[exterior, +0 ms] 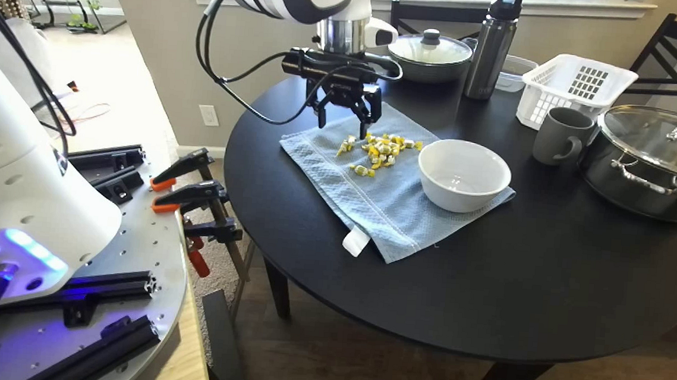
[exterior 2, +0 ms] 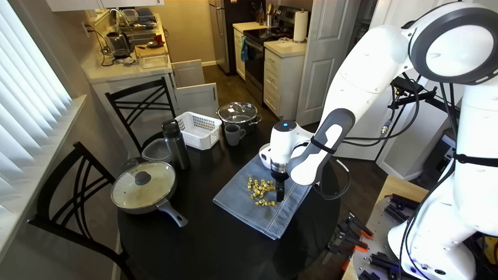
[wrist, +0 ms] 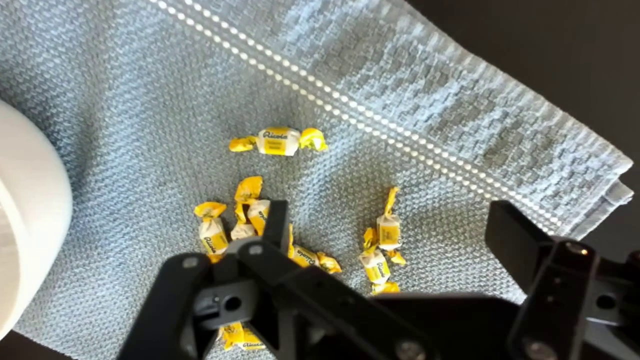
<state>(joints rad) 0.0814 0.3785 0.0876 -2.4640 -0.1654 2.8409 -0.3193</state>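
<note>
We see the gripper [exterior: 343, 125], jaws spread, over wrapped candies [exterior: 384, 150] on a towel [exterior: 373, 204]; lower and to one side, a white bowl [exterior: 462, 193] shows its bare inside; farther off stands a white basket [exterior: 544, 96].

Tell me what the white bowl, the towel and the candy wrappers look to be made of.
White bowl: probably glazed ceramic, glossy; bright highlights show inside, though plastic is possible.
Towel: woven fabric, perhaps cotton, matte; its textured weave shows in the wrist view.
Candy wrappers: thin waxed paper or plastic film, slightly shiny; their ends are twisted and crinkled.
</note>
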